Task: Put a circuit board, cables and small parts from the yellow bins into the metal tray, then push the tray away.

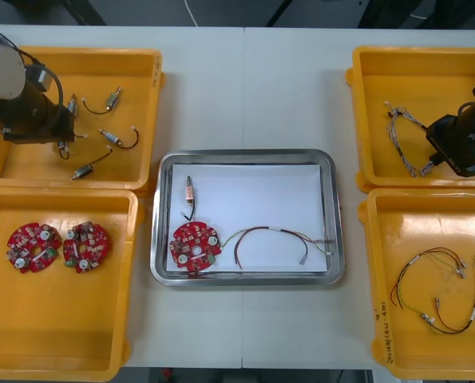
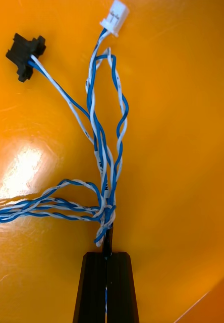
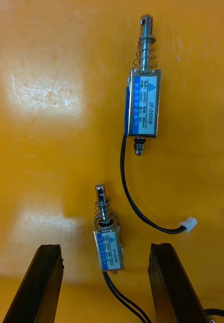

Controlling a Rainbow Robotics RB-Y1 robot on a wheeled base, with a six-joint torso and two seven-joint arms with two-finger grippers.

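The metal tray (image 1: 246, 155), white inside, holds a round red circuit board (image 1: 194, 246), a small metal part (image 1: 189, 191) and a red and yellow cable (image 1: 269, 234). My left gripper (image 3: 107, 248) is low in the far left yellow bin (image 1: 141, 64). It is open, with a small metal part (image 3: 108, 242) on the bin floor between its fingers; a second part (image 3: 145, 103) lies beyond it. My right gripper (image 2: 108, 255) is in the far right yellow bin (image 1: 365, 120), shut on the twisted blue and white cable (image 2: 104, 166), which trails out ahead of the fingers.
Several more small metal parts (image 1: 113, 137) lie in the far left bin. The near left bin (image 1: 61, 335) holds two circuit boards (image 1: 33, 246). The near right bin (image 1: 397, 351) holds red and yellow cables (image 1: 441, 291). Bare table surrounds the tray.
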